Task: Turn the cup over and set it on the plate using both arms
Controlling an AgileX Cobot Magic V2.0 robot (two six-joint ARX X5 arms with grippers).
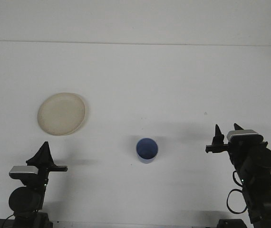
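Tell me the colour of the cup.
Blue; the cup stands alone on the white table, seen in the front view.

A plain white bench (140,76) fills nearly the whole view, meeting a pale wall (135,19) along a faint line at the far edge.

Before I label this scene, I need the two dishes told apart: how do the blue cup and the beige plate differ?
The small blue cup is deep and dark blue; the round beige plate is flat, pale and wider. The cup sits nearer the robot, the plate farther left. Both rest apart on the white table, untouched.
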